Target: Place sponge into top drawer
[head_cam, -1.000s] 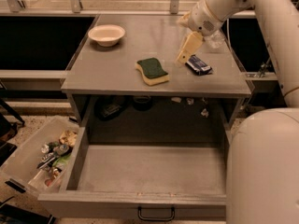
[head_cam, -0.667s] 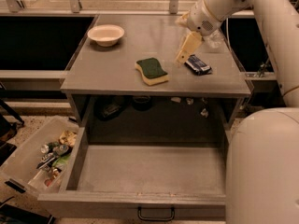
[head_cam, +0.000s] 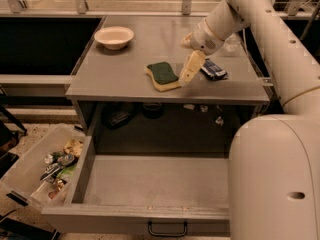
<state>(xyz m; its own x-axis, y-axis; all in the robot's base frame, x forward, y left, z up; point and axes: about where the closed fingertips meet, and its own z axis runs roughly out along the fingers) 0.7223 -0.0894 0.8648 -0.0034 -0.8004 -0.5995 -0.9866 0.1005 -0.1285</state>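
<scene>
The sponge (head_cam: 162,75), dark green on top with pale yellow foam below, lies flat on the grey counter (head_cam: 125,69), near its front edge. My gripper (head_cam: 189,70) hangs from the white arm just to the right of the sponge, its tip low and close to the sponge's right edge. The top drawer (head_cam: 150,179) is pulled wide open below the counter, its front part bare and a few small things at the shadowed back, with a dark pull handle (head_cam: 167,229) on the front panel.
A pale bowl (head_cam: 114,36) sits at the counter's back left. A dark blue wrapped packet (head_cam: 214,70) lies right of the gripper. A clear plastic bin of clutter (head_cam: 45,166) stands on the floor left of the drawer. My white body (head_cam: 275,179) fills the lower right.
The gripper has moved left and down, from beside the blue packet to right next to the sponge. The sponge and drawer have not moved.
</scene>
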